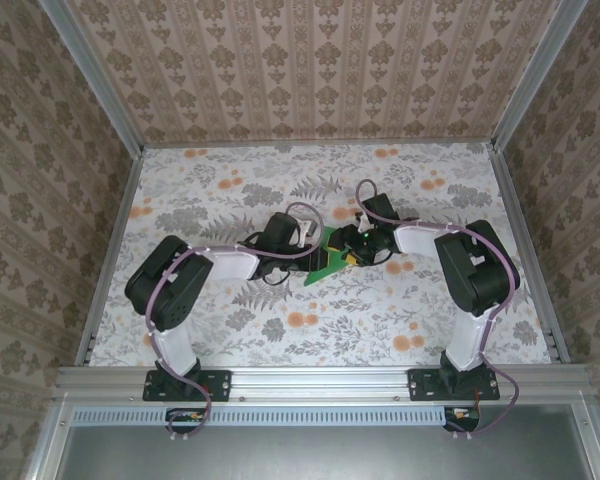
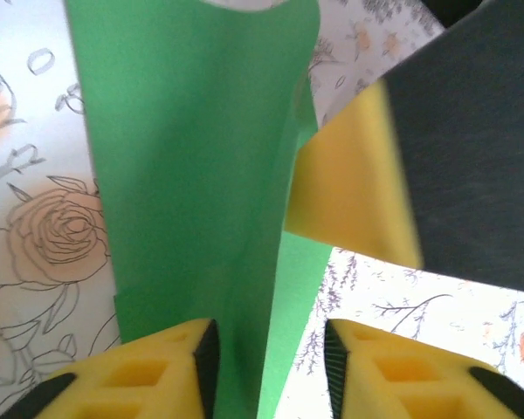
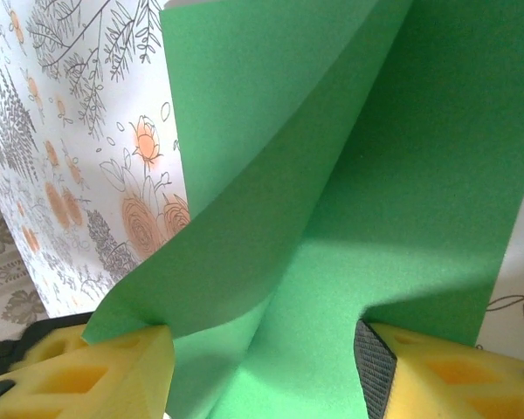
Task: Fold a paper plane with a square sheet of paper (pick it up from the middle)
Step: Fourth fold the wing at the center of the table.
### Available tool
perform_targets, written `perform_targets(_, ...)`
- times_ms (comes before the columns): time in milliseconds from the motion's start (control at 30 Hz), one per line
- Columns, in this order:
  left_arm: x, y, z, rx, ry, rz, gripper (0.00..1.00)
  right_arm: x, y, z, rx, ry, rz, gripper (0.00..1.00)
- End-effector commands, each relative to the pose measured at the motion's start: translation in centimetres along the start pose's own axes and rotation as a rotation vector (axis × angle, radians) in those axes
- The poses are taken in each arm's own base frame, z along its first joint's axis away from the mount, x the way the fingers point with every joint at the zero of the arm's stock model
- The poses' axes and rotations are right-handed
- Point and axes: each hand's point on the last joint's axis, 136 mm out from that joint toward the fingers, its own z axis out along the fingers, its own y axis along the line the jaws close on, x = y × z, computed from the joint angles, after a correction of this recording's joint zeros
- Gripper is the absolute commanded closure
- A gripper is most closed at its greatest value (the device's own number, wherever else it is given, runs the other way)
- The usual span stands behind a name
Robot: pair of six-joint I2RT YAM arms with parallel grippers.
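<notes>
Where sheet sits: square sheet of paper (image 1: 322, 264), part-folded, mid table (image 1: 380, 320), btwn both claws.
L claw: left gripper (image 2: 269, 358) jaws apart, crease thru gap, not pinched.
R claw: right gripper (image 3: 262, 349) part open, flap touching one finger.

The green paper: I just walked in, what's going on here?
Both grippers are working on a thin bright green sheet of paper at the middle of the flower-patterned table. The sheet is partly creased, one flap lifted. The left gripper straddles an upright fold, jaws apart; the right gripper, also open, sits at the raised flap.
</notes>
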Motion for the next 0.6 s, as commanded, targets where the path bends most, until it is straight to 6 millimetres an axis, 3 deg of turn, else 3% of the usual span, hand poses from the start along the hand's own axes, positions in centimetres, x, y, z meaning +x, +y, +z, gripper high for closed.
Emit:
perform_targets(0,-0.9,-0.3,-1.8,-0.005,-0.049,-0.025,0.56,1.7,-3.7,1.5,0.137,0.055,0.03,0.39)
perform_targets(200,-1.0,0.4,-3.0,-0.03,-0.093,-0.087,0.57,1.9,-4.3,1.8,0.175,0.071,0.026,0.38)
perform_targets(567,-1.8,-3.3,-3.3,0.089,-0.097,-0.007,0.75,2.4,-5.3,2.0,0.24,0.091,0.028,0.34)
